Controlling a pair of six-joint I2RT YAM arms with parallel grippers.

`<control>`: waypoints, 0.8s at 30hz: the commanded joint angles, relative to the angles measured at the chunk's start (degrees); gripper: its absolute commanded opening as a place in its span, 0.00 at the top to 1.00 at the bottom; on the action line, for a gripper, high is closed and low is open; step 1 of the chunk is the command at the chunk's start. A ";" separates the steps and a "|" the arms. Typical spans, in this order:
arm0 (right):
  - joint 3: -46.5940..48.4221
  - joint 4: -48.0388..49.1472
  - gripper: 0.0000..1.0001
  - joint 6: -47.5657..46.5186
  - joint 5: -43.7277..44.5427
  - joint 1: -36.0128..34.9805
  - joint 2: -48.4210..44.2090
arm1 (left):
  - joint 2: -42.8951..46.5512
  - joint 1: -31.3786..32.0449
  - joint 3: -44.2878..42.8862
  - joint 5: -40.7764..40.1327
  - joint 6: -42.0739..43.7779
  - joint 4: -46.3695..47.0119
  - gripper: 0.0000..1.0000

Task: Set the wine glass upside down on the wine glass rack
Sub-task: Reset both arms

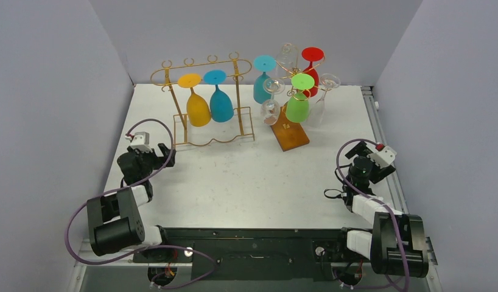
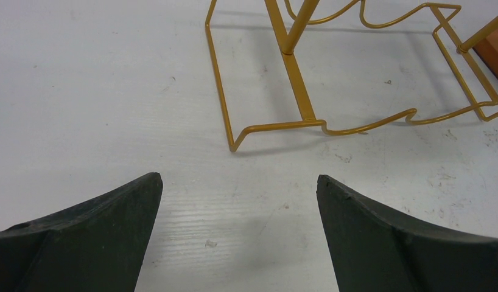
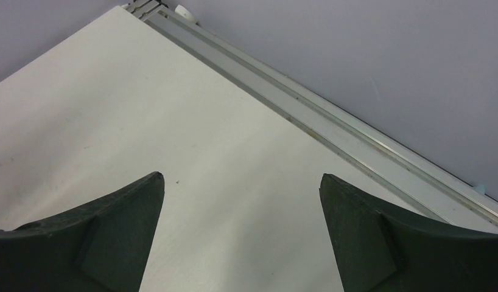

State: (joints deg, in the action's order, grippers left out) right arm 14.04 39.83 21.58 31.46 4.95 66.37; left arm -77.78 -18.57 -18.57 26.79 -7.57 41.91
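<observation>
A gold wire rack [image 1: 204, 100] stands at the back left of the table. An orange glass [image 1: 198, 108] and a blue glass [image 1: 221, 103] hang on it upside down. My left gripper [image 1: 165, 152] is open and empty, low over the table just in front of the rack's left foot. The left wrist view shows the open gripper [image 2: 239, 179] with the rack's base wire [image 2: 295, 91] ahead. My right gripper [image 1: 356, 149] is open and empty at the right side; the right wrist view shows the gripper [image 3: 241, 177] over bare table.
A second rack on a wooden base [image 1: 290, 135] stands at the back centre, with teal [image 1: 262, 85], red [image 1: 312, 70], green [image 1: 298, 104] and clear [image 1: 271, 109] glasses hanging upside down. A metal rail [image 3: 332, 128] runs along the table's right edge. Grey walls enclose the table.
</observation>
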 commanded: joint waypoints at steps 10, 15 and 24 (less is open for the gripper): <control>-4.52 26.05 0.06 -11.00 1.69 -9.68 8.71 | -3.46 10.00 9.34 -14.23 -1.17 29.62 0.04; -1.26 24.27 0.05 -10.99 0.96 -9.29 12.45 | -5.79 16.26 6.20 -25.39 1.75 23.11 0.04; -0.94 21.86 0.01 -10.47 1.18 -8.86 11.65 | -6.26 19.96 3.50 -31.16 2.90 20.08 0.04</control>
State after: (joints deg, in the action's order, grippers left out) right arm 12.47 59.92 11.27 32.32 -4.05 78.63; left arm -84.55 1.21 -14.04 -0.93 -5.34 61.39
